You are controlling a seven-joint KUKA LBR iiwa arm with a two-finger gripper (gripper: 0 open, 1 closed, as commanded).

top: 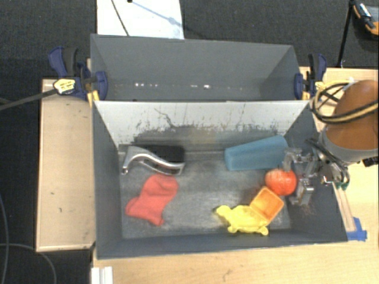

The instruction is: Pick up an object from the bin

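My gripper (302, 179) hangs low at the right end of the bin, close to the right wall. Just to its left lies a round orange-red ball (280, 181), touching or nearly touching the gripper. Below the ball sits a small orange square cup (266, 205), tilted, and against it a yellow plastic toy (241, 219). A long blue block (256, 152) lies behind the ball, along the back wall.
On the left side of the bin floor lie a red cloth piece (153, 199) and a silver-handled tool with a black head (155, 158). The arm with its orange cover and cables comes in over the right rim.
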